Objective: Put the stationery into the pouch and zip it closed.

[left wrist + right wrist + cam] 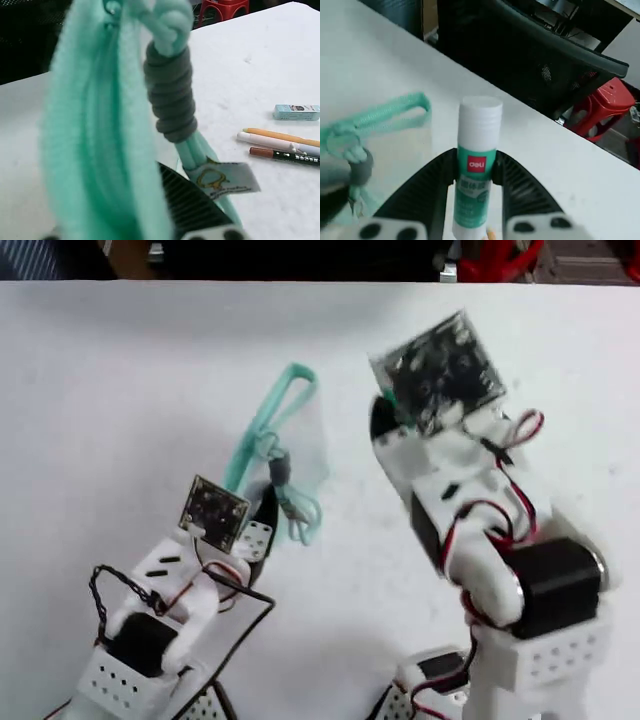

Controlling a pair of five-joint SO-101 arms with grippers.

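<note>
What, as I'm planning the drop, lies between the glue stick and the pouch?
Bare table, in the right wrist view, separates the glue stick from the pouch.

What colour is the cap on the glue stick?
White cap, on a glue stick with a green and white label; the right wrist view shows it best.

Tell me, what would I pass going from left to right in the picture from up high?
Left arm → green pouch, pinched at its near end by that arm → right arm, which holds a glue stick.
</note>
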